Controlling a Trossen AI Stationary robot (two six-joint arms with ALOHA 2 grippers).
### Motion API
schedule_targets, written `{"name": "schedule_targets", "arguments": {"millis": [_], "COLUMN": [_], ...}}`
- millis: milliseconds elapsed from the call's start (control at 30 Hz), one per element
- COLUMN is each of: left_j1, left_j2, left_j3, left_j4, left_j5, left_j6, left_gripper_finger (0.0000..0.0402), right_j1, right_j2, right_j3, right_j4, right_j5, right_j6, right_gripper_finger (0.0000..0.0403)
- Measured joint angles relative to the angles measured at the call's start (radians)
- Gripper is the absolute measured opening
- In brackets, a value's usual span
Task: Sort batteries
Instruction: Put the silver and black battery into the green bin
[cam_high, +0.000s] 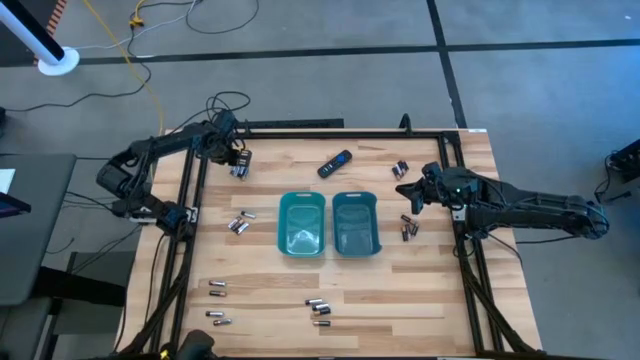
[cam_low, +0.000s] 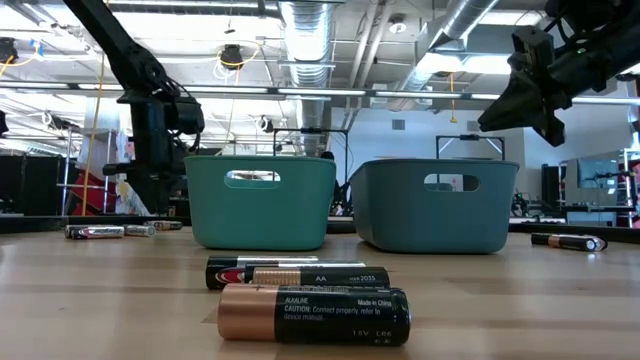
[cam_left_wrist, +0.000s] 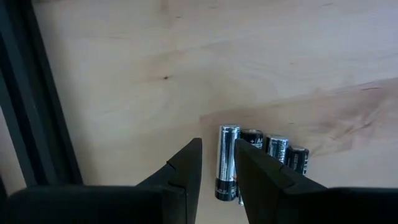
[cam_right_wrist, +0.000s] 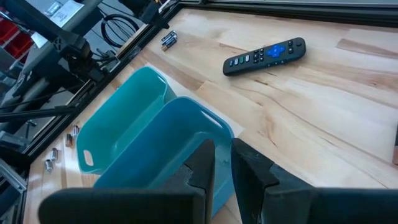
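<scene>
Batteries lie on the wooden table in small groups. One row at the far left holds two silvery batteries and two dark ones (cam_left_wrist: 277, 149), alternating. My left gripper (cam_left_wrist: 218, 148) points steeply down over that row (cam_high: 241, 170), open by a narrow gap, one finger on each side of the silvery battery at its end. My right gripper (cam_high: 405, 192) hangs above the table to the right of the two teal trays (cam_high: 302, 222) (cam_high: 355, 222). Its fingers (cam_right_wrist: 222, 149) stand a narrow gap apart with nothing between them. My left gripper's fingers (cam_left_wrist: 186, 165) straddle the silvery battery's long sides (cam_left_wrist: 225, 143) from above and lie along it. The battery lies flat on the table in its row. Whether the fingers touch it, I cannot tell.
A black remote (cam_high: 335, 163) lies at the far middle. More battery groups lie left of the trays (cam_high: 238, 224), right of them (cam_high: 408, 228), at the far right (cam_high: 402, 170) and near the front edge (cam_high: 318, 306) (cam_high: 217, 288). A black frame (cam_high: 190, 200) borders the table.
</scene>
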Motion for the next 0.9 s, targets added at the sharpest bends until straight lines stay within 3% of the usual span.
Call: {"name": "schedule_targets", "arguments": {"millis": [700, 900], "left_j1": [-0.001, -0.015], "left_j2": [0.000, 0.000], "left_j3": [0.001, 0.001], "left_j4": [-0.018, -0.052], "left_j5": [0.029, 0.026], "left_j6": [-0.017, -0.085], "left_gripper_finger": [0.0088, 0.0088], "right_j1": [0.000, 0.001], "right_j2": [0.000, 0.000], "right_j3": [0.000, 0.000], "right_j4": [0.000, 0.000], "right_j5": [0.000, 0.000], "right_j6": [0.001, 0.001], "right_gripper_finger": [0.0071, 0.0071]}}
